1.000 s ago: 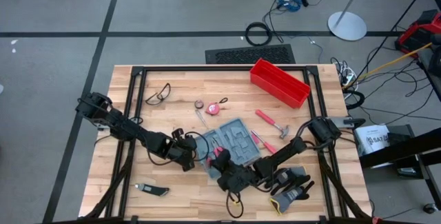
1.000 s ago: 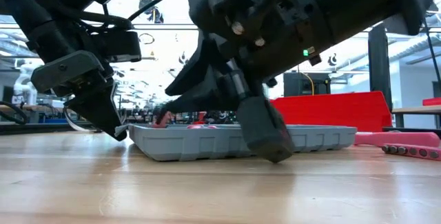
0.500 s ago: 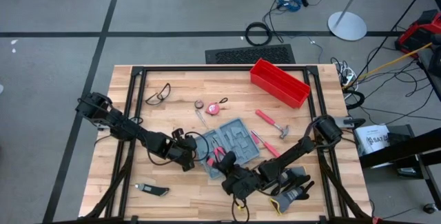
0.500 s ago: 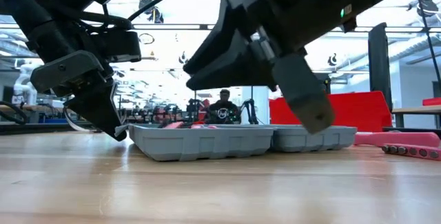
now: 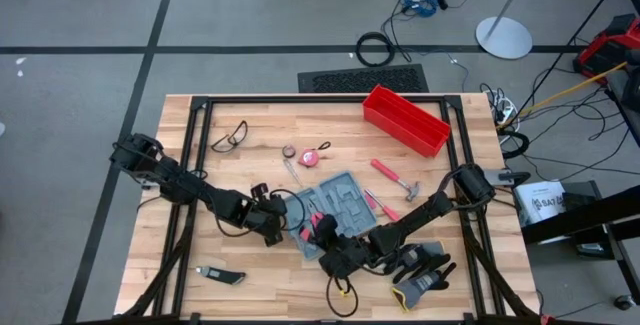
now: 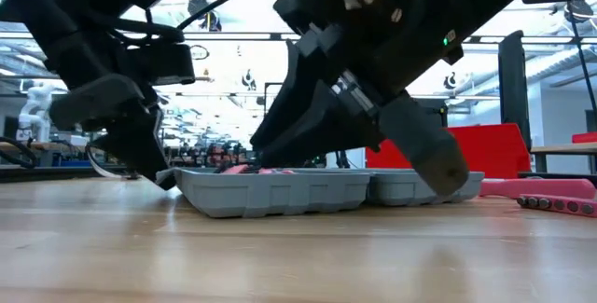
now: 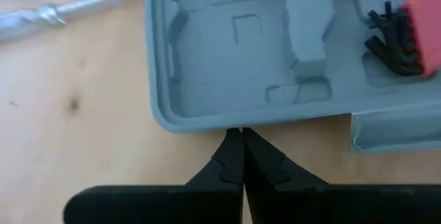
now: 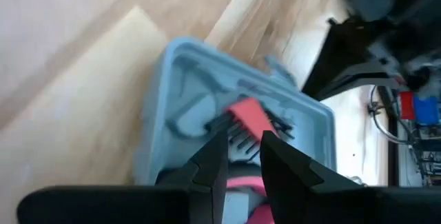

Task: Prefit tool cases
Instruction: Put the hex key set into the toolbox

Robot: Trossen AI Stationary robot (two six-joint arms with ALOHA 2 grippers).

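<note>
The tool case (image 5: pixel 335 215) is lying open and flat just below the middle of the table (image 5: pixel 250 275), its grey moulded slots facing up and a red-handled tool (image 8: pixel 248 117) sitting in one of them. To do this step well, I judge the right gripper (image 8: pixel 241 141) should be lowering that tool squarely over its matching recess and pressing it level — not skewed — while the case is being kept from sliding. The right gripper is hovering over the case's 6 o'clock edge with fingers slightly apart around the red tool, and the left gripper (image 7: pixel 241 138), fingers pressed together, is touching the rim at the case's 9 o'clock side — bracing it.
</note>
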